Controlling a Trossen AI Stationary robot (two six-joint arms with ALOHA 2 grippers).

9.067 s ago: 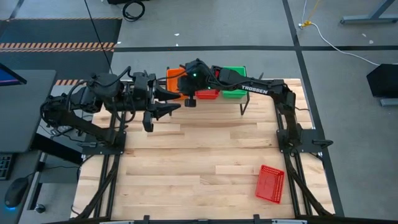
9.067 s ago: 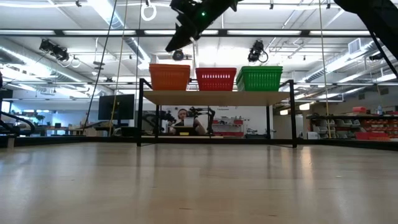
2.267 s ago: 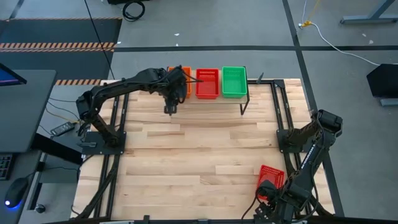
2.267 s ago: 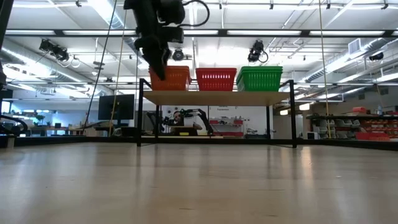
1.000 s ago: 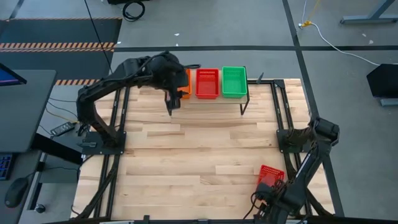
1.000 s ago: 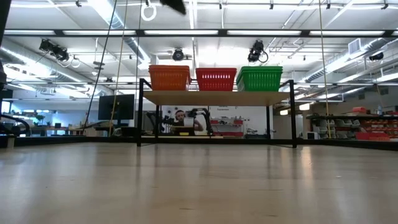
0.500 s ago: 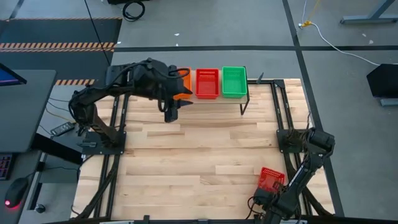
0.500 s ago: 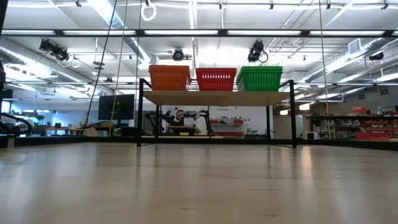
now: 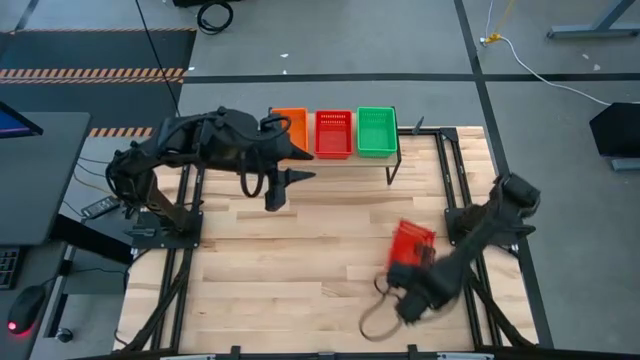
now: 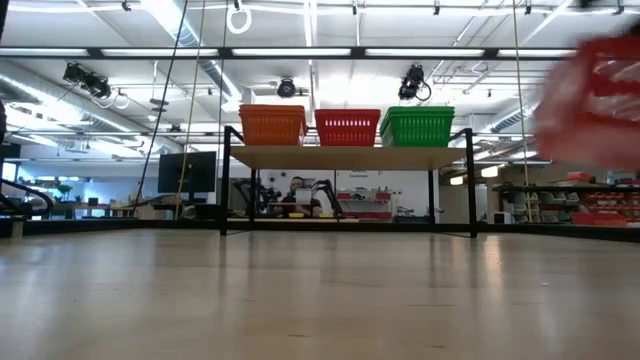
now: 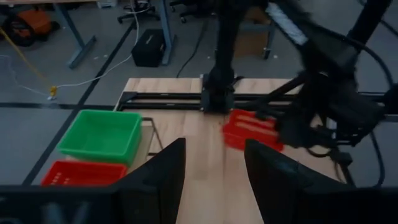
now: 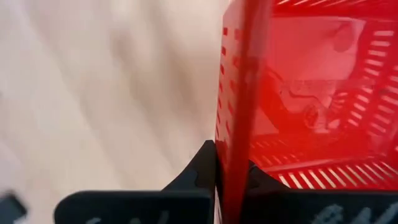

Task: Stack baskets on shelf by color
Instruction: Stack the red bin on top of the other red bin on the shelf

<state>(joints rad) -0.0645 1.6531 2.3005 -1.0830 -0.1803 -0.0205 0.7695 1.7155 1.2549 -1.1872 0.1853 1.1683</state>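
Red basket point(image 9: 411, 243) is off the surface point(image 9: 300, 270) near its right front, one wall pinched edge-on in my right end effector point(image 12: 233, 171), which is closed tight on it; I judge that rim grip keeps it level for nesting. Shelf point(image 10: 345, 156) at the far edge holds orange point(image 9: 291, 122), red point(image 9: 333, 133) and green point(image 9: 376, 131) stacks side by side. Left end effector point(image 11: 211, 168) hangs parted and empty just before the shelf, clear of the red stack.

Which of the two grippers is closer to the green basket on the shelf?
Left. The left gripper hovers open just off the shelf, in front of the orange stack. The right gripper grips a red basket across the table.
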